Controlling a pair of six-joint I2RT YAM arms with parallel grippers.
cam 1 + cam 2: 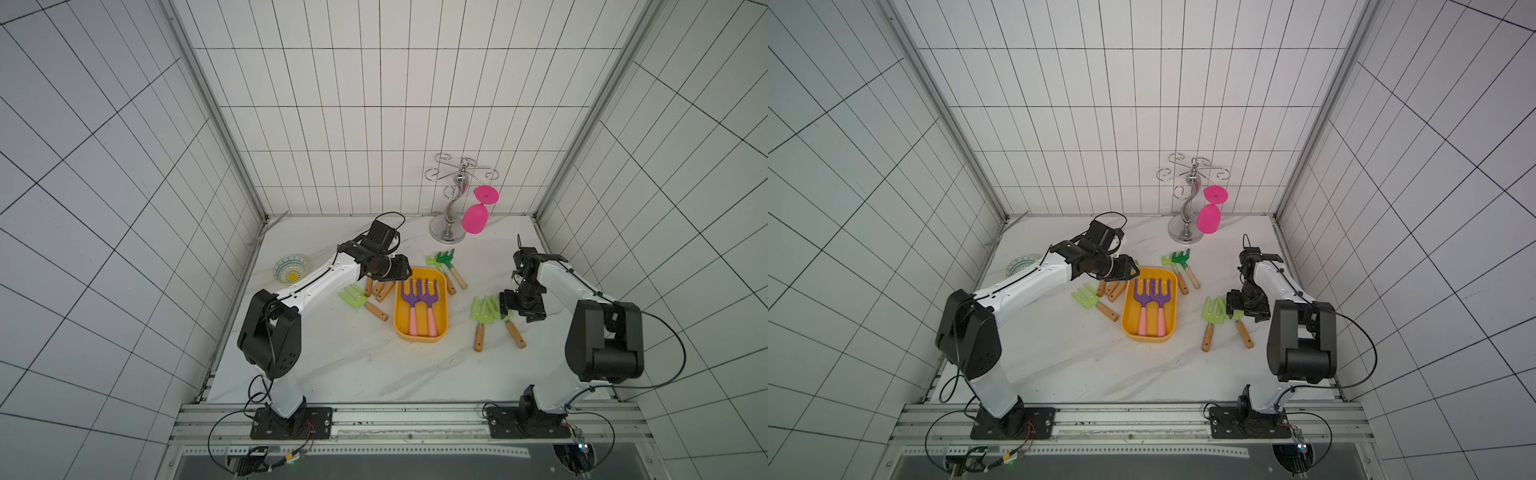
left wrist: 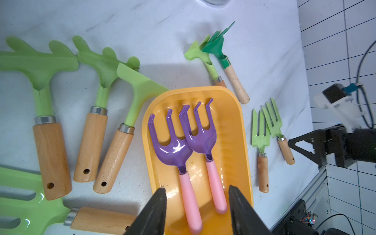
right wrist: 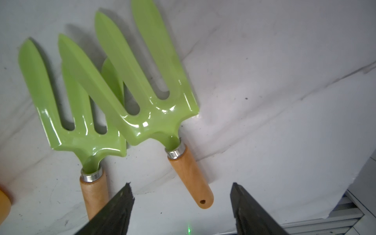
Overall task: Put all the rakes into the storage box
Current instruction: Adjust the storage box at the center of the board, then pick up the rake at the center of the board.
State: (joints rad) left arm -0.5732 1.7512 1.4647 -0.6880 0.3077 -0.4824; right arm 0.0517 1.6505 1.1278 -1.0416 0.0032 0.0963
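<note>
You are looking at the storage box (image 1: pixel 419 337) sitting mid-table (image 1: pixel 353 365), with two rakes (image 1: pixel 428 296) lying side by side in it, heads pointing toward the back wall and handles toward the front edge. Just left of the box's far corner, three more rakes (image 1: pixel 380 289) are lying close together, and a single fork (image 1: pixel 365 305) is lying in front of them. Just beside the box's far right corner, a crossed pair of rakes (image 1: pixel 447 259) is resting. To its right, overlapping forks (image 1: pixel 478 315) are lying. A bowl (image 1: pixel 291 269) is sitting far left. A stand (image 1: pixel 451 208) is standing back right, with a goblet (image 1: pixel 476 218) hanging upside down from it.
</note>
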